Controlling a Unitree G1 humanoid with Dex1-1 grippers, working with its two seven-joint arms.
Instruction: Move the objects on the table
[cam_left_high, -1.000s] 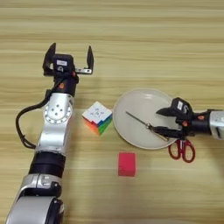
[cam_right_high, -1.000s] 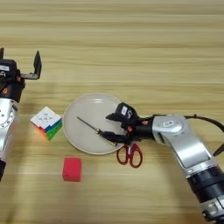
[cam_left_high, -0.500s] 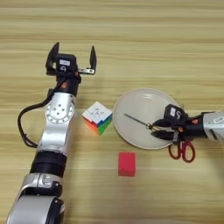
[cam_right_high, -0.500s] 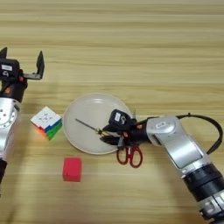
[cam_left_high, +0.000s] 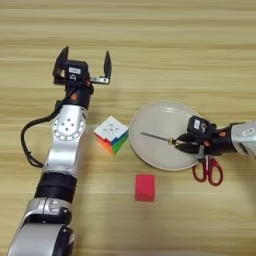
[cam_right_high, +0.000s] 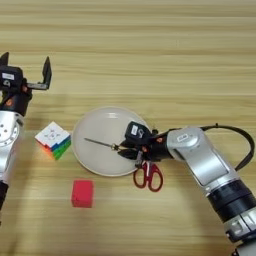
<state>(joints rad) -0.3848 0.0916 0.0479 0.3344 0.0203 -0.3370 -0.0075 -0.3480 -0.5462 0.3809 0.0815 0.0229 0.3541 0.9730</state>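
Gripping screwdriver (cam_right_high: 102, 144) handle, right end effector (cam_right_high: 126, 148) dropped lower vs earlier; left (cam_left_high: 83, 65) apart.

Both of my eyes look steeply down from my head onto the table (cam_left_high: 165, 45), near enough that its planks fill each view edge to edge. My left eye reaches further left and takes in my whole left arm up to its gripper (cam_left_high: 83, 64), while my right eye reaches further right and follows my right arm back past the elbow. Both share the middle ground: the plate (cam_right_high: 102, 125), the Rubik's cube (cam_left_high: 111, 134), the red block (cam_right_high: 82, 193) and the scissors (cam_left_high: 208, 169).
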